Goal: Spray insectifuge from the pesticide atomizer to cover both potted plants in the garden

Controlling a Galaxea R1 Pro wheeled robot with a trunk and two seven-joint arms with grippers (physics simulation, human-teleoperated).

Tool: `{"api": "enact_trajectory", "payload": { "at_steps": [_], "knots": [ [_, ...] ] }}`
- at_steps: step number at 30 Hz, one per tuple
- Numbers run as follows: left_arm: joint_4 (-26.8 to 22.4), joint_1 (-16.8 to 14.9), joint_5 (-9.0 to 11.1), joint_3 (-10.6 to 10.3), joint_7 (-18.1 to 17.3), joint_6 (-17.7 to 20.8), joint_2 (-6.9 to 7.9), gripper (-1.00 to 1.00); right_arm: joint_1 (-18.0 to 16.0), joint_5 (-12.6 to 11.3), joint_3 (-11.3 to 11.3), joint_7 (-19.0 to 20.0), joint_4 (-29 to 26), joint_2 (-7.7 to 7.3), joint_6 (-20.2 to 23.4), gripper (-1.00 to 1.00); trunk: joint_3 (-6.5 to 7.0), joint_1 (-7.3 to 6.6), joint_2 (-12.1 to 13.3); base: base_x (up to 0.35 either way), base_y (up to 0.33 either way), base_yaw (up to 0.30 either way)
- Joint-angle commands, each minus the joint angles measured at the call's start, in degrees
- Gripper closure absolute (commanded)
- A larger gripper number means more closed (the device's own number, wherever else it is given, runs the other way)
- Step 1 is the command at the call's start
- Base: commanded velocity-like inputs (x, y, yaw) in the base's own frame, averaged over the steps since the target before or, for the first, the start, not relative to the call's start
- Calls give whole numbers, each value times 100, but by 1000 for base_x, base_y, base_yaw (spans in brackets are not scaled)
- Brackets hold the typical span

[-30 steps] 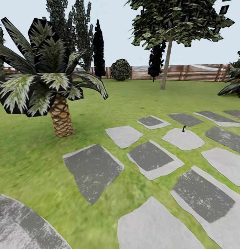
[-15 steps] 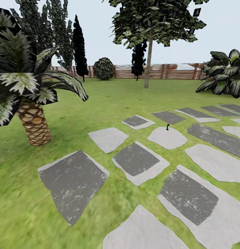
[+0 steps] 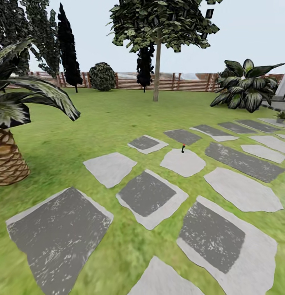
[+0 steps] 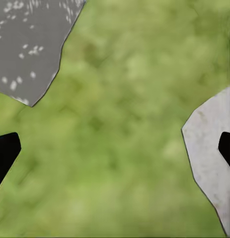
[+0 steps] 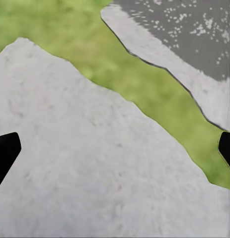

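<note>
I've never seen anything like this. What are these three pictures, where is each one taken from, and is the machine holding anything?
These are computer-rendered pictures from a simulated wheeled robot with two arms, steered by a person. The big picture is from the camera on its head, looking out over a garden: a green lawn with grey stepping stones, a scaly-trunked palm, a tree and a wooden fence at the back. A small dark object with a red top stands on one stone; it is too small to identify.

The other two come from cameras near each hand, looking down along the fingers. The left gripper hangs over grass, the right gripper over a pale stone. The dark tips at each picture's edges are the fingers, spread wide, with nothing between them.
</note>
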Motion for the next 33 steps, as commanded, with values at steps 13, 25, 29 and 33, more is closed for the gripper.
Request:
{"api": "enact_trajectory", "payload": {
  "at_steps": [13, 25, 29, 33],
  "knots": [
    [2, -1, -2, 8, -1, -18, 0, -100, -4, 0, -2, -5, 14, 1, -18, -100, -55, 2, -2, 339, 0, -272],
    [2, -1, -10, 8, -1, -18, 0, -100, -4, 23, 21, -2, 29, 1, -31, -100, -82, 2, -2, 339, 0, -149],
    [2, -1, -10, 8, -1, -18, 0, -100, -4, 43, 31, 1, 39, 1, -35, -100, -82, 2, -2, 339, 0, -4],
    [2, -1, -10, 8, -1, -19, -3, -100, -4, 48, 33, -3, 40, 1, -36, -100, -83, 2, -2, 339, 0, -1]
  ]
}}
